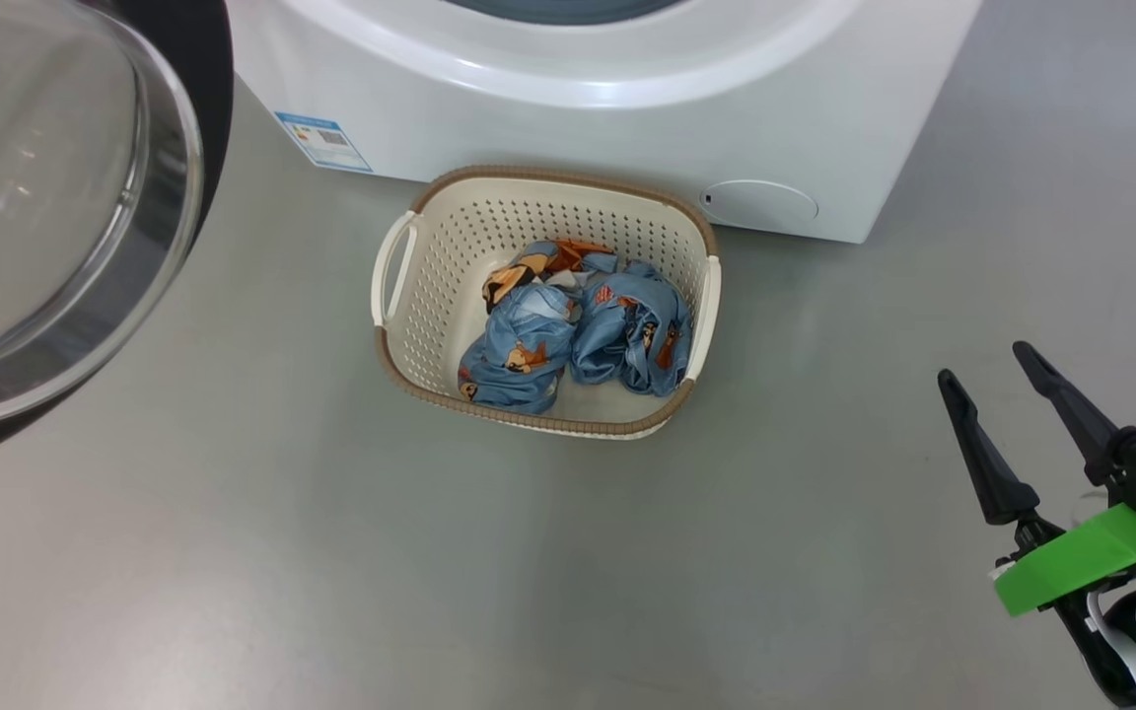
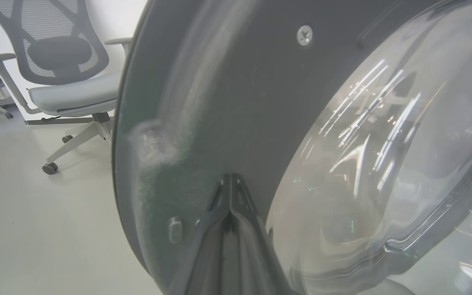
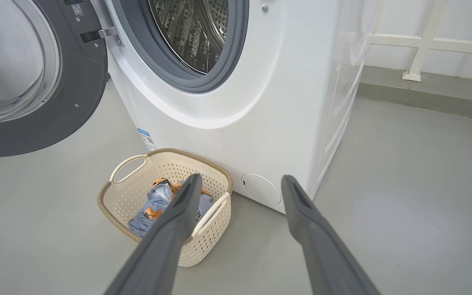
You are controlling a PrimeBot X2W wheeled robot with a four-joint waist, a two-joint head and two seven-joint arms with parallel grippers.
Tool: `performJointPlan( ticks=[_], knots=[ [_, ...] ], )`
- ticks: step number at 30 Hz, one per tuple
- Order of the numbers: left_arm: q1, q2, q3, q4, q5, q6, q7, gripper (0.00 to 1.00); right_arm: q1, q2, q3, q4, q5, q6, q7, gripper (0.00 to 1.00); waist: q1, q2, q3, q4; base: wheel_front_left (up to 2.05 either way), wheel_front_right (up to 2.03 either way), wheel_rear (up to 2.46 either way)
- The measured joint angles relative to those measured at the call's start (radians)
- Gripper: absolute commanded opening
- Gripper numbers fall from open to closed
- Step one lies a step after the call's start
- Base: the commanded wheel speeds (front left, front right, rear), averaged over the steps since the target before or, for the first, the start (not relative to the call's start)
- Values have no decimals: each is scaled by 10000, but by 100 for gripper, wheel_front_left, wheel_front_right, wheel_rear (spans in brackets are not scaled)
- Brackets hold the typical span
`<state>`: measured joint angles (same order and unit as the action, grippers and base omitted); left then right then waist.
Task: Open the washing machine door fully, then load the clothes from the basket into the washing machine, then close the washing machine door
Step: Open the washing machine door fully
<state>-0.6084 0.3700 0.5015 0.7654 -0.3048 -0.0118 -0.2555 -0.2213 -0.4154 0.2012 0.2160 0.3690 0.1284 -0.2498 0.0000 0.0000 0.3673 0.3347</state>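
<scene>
The washing machine (image 1: 627, 99) stands at the top of the head view, with its door (image 1: 55, 217) swung open at the left. Its steel drum (image 3: 195, 28) is exposed in the right wrist view. In front of the machine on the floor sits the basket (image 1: 400, 325), and the blue printed clothes (image 1: 578, 335) lie bunched inside it. My left gripper (image 2: 230, 177) is shut, its tips right against the dark inner rim of the door (image 2: 240, 102) beside the glass bowl. My right gripper (image 1: 983, 363) is open and holds nothing, off to the right of the basket (image 3: 125, 196) and clothes (image 3: 152, 205).
A grey office chair (image 2: 64, 82) on castors stands beyond the door's edge. To the right of the machine (image 3: 285, 102), a white rail (image 3: 424, 45) runs along the wall. Bare grey floor (image 1: 331, 572) spreads in front of the basket.
</scene>
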Motion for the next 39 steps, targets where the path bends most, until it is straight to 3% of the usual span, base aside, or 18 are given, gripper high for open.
performJointPlan(
  ticks=[18,33,36,38,39],
  knots=[
    [-895,194,961,765,1009,-384,0,0,-384,-194,86,-8,0,0,0,100,0,0,384,-121,0,0,0],
    [-96,-431,1496,12,1214,-1083,0,3,-319,119,242,134,0,0,0,100,0,0,-511,-113,0,0,0],
    [366,-650,1503,-301,1214,-1127,0,31,-198,211,240,140,0,0,0,100,0,0,-730,-115,0,0,0],
    [662,-800,1484,-470,1212,-1162,0,56,-69,263,238,173,12,0,0,100,0,0,-870,-118,0,0,0],
    [800,-861,1457,-560,1204,-1162,0,75,-45,297,234,180,29,0,0,100,0,0,-935,-120,0,0,0]
  ],
)
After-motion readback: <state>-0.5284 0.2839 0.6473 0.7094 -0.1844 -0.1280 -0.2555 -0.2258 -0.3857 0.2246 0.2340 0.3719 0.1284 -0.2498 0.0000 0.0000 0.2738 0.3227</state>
